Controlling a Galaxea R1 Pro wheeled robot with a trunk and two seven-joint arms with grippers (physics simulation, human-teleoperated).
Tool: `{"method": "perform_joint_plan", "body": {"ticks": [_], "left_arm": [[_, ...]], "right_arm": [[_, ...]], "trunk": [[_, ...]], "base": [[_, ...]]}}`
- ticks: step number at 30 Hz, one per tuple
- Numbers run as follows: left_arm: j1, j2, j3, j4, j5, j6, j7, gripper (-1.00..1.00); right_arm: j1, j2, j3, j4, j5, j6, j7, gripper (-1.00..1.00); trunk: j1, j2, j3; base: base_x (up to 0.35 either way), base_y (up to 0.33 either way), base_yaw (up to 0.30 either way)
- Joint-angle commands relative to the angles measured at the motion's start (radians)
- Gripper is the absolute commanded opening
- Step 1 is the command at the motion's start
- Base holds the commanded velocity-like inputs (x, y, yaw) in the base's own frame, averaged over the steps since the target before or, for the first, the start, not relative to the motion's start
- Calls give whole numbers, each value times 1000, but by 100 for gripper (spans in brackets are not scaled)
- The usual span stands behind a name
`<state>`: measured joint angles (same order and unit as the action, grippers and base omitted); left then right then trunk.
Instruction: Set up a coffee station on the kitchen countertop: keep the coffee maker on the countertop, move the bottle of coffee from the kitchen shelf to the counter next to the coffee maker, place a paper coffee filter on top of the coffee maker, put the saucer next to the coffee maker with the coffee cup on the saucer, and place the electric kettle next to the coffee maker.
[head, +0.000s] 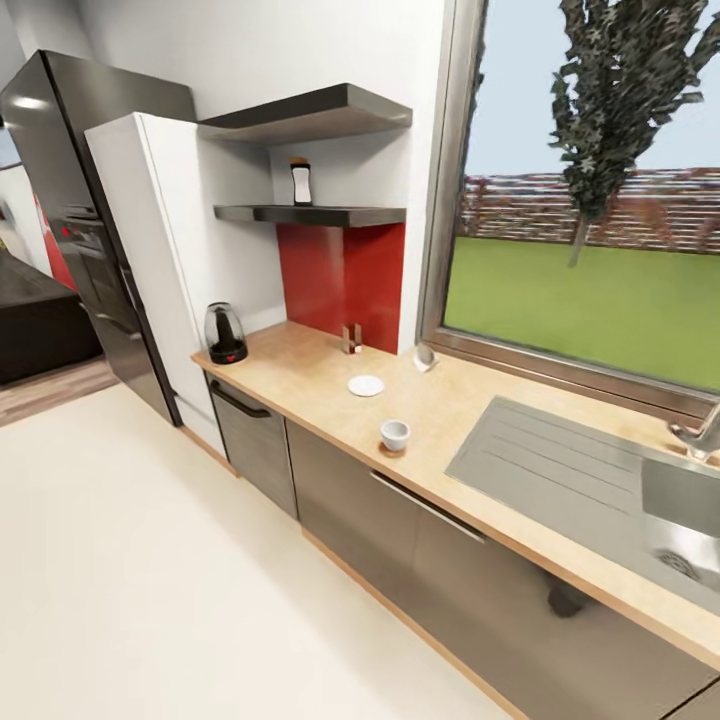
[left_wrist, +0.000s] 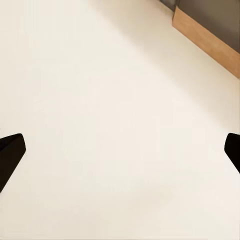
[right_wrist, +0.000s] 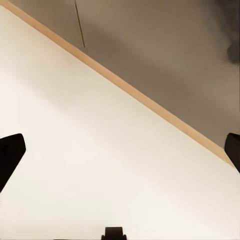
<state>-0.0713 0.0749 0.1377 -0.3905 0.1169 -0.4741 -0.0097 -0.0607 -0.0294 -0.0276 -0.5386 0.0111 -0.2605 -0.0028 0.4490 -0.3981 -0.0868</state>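
Both hands are empty and wide apart. The left gripper (left_wrist: 120, 150) and the right gripper (right_wrist: 120, 150) hang low over the pale floor (head: 150, 580), far below the kitchen countertop (head: 310, 375).

I think the robot is only getting close, so nothing is picked up yet.

Nearest on top is the coffee cup (head: 394, 434), mouth up. Beyond it lies the flat saucer (head: 366, 385). Further off stands the electric kettle (head: 226, 333), upright. Highest and farthest is the bottle of coffee (head: 301, 182), standing tall on the shelf (head: 310, 214).

Next, an arm must reach high.
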Motion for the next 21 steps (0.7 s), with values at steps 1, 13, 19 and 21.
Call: {"method": "perform_joint_plan", "body": {"ticks": [1, 13, 19, 21], "left_arm": [[-1, 0, -3, 1, 9, -3, -1, 100], [-1, 0, -3, 1, 9, -3, -1, 100], [-1, 0, -2, 1, 9, -3, -1, 100], [-1, 0, -2, 1, 9, -3, -1, 100]], "right_arm": [[-1, 0, -2, 0, 1, -3, 0, 100], [-1, 0, -2, 0, 1, -3, 0, 100], [-1, 0, -2, 0, 1, -3, 0, 100], [-1, 0, -2, 0, 1, -3, 0, 100]], "trunk": [[1, -2, -2], [1, -2, -1], [1, -2, 2], [1, -2, 3]], "base": [[276, 240, 0], [267, 245, -19], [198, 281, -215], [183, 288, -226]]}}
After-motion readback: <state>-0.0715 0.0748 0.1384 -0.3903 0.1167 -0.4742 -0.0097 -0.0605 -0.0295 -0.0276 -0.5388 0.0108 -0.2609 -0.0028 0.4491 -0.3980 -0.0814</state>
